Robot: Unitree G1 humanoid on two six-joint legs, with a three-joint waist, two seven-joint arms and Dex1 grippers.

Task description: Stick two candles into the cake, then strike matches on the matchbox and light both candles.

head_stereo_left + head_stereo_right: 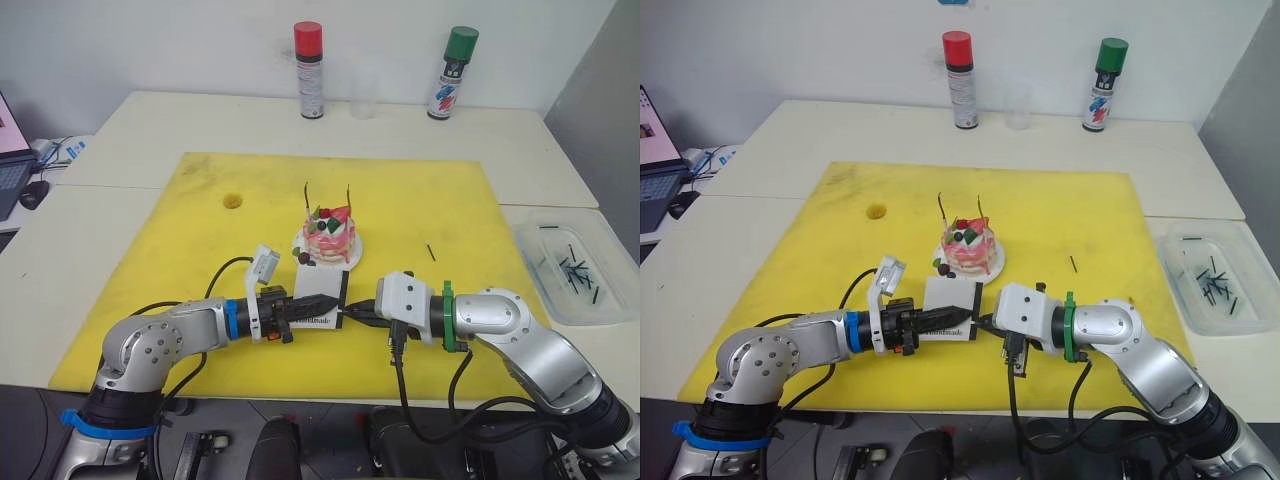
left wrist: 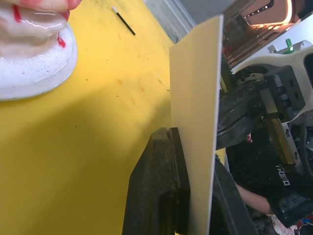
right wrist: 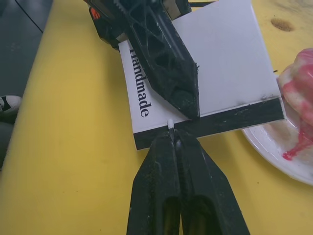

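Both my forearms lie low over the yellow mat (image 1: 200,220), bent in from either side so the two grippers meet nose to nose just in front of the cake (image 1: 331,235). My left gripper (image 1: 322,304) reaches in from the left with its black fingers clamped flat on the matchbox (image 1: 318,293), one finger on each face, holding it up on edge. My right gripper (image 3: 174,138) comes in from the right with its fingers pressed together on a match (image 3: 170,124); just a pale tip pokes out between them, touching the black striking strip (image 3: 234,120) along the box's edge.

The matchbox is a flat white card rectangle with "Handmade" in black print; its strip looks scuffed with pale marks. My fingers are matte black plastic, tapering to blunt points.

The cake is small, round, pink and white, glossy with red drips, and sits on a white plate (image 1: 352,255) just behind the matchbox. Two thin candles (image 1: 308,196) stand upright in its top, dark at the tips. A loose match (image 1: 431,252) lies on the mat to the cake's right, and more dark sticks lie in a clear tray (image 1: 530,250) on the table off the mat's right edge.
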